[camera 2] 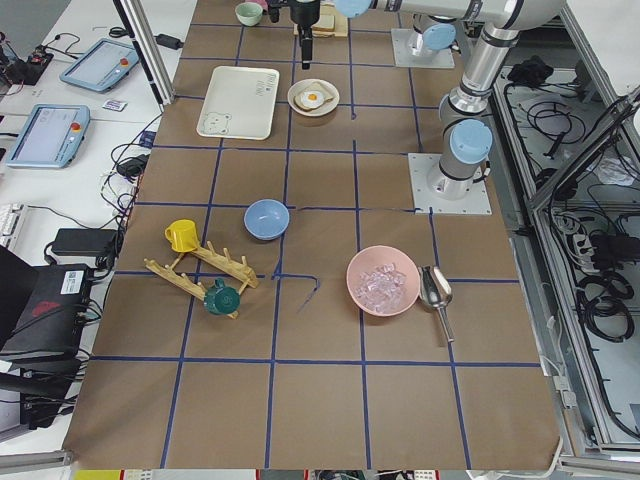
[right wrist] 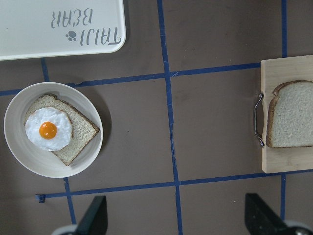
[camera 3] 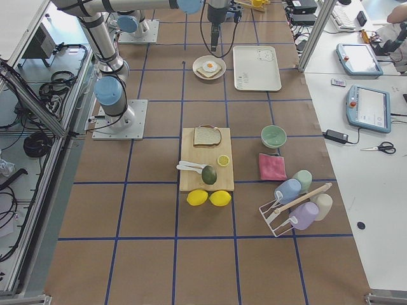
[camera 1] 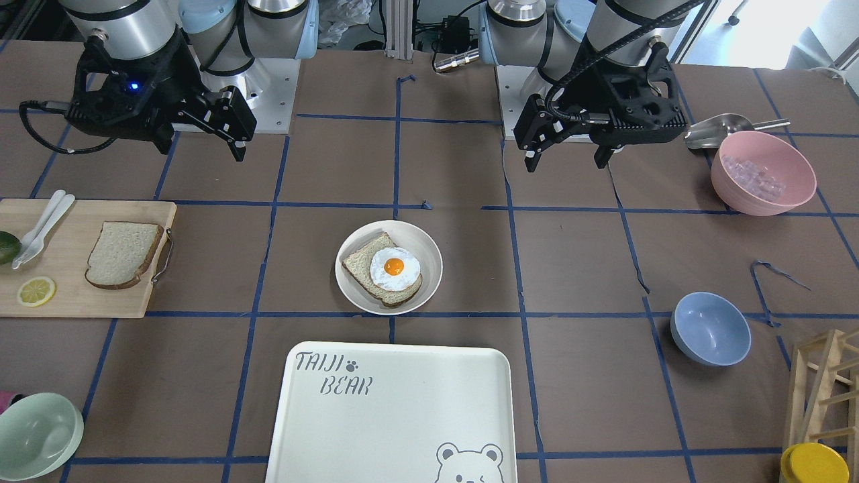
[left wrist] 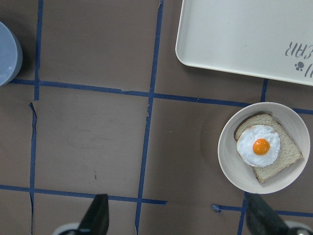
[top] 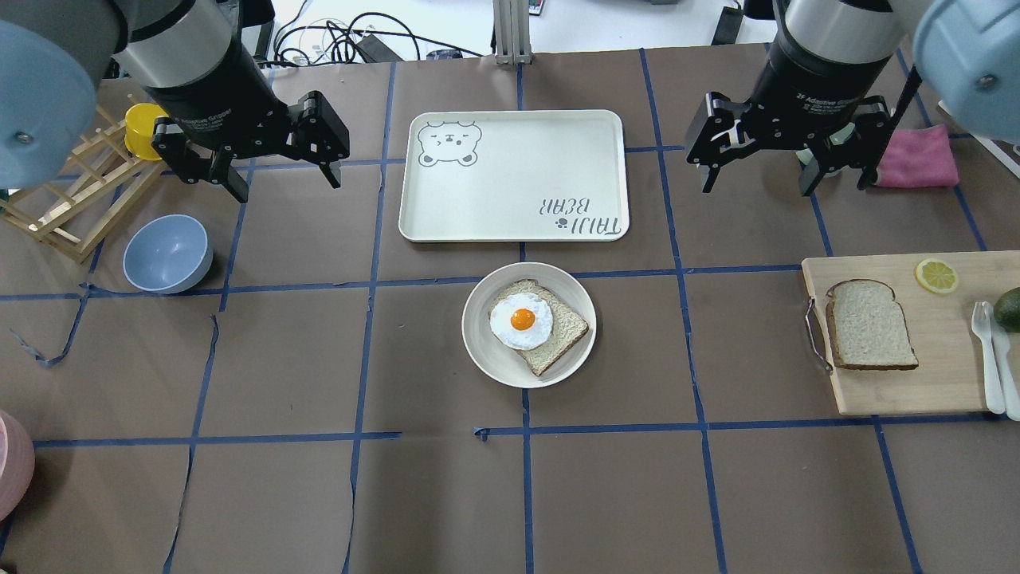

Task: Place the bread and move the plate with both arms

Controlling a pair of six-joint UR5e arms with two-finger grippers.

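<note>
The plain bread (camera 1: 123,253) lies on a wooden cutting board (camera 1: 74,302) at the table's right end; it also shows in the overhead view (top: 870,324) and the right wrist view (right wrist: 292,121). The round off-white plate (camera 1: 352,282) sits mid-table (top: 486,351) and holds a second slice topped with a fried egg (top: 542,327). My left gripper (top: 283,185) is open and empty, raised above the table left of the tray. My right gripper (top: 757,190) is open and empty, raised right of the tray, apart from the bread. The plate shows in the left wrist view (left wrist: 230,161).
A white bear-printed tray (top: 514,175) lies just beyond the plate. A blue bowl (top: 167,253), a wooden rack (top: 72,199) and a pink bowl of ice (camera 1: 763,172) are on the left side. A lemon slice (top: 936,276), white cutlery (top: 988,351) and a pink cloth (top: 924,155) are on the right.
</note>
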